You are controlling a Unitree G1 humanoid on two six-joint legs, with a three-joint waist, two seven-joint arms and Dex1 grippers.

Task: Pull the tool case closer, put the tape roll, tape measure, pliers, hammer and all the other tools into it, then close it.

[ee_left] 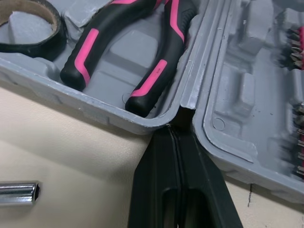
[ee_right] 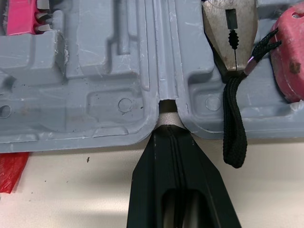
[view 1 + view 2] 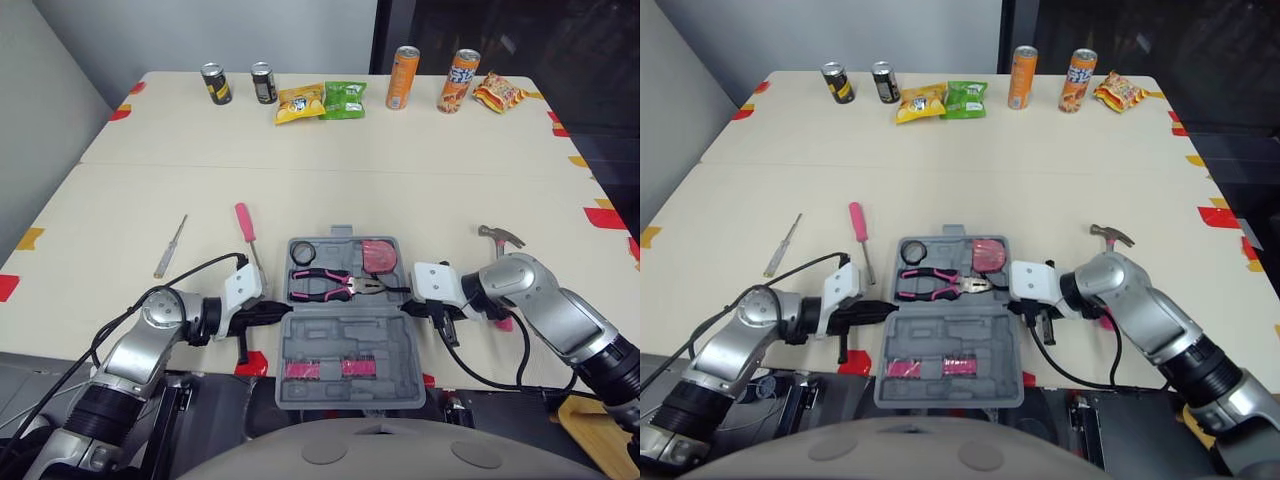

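You see the open tool case (image 3: 345, 335) at the near table edge, with the tape roll (image 3: 303, 251), pliers (image 3: 320, 284) and tape measure (image 3: 379, 257) inside. The left gripper (image 3: 281, 308) and the right gripper (image 3: 407, 308) are both closed on nothing, and their tips touch the case hinge at its left and right ends. The hammer (image 3: 500, 236) lies to the right of the case, and the pink screwdriver (image 3: 244, 222) lies to the left.

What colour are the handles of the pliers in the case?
The pliers have black handles with pink panels; the left wrist view shows them best.
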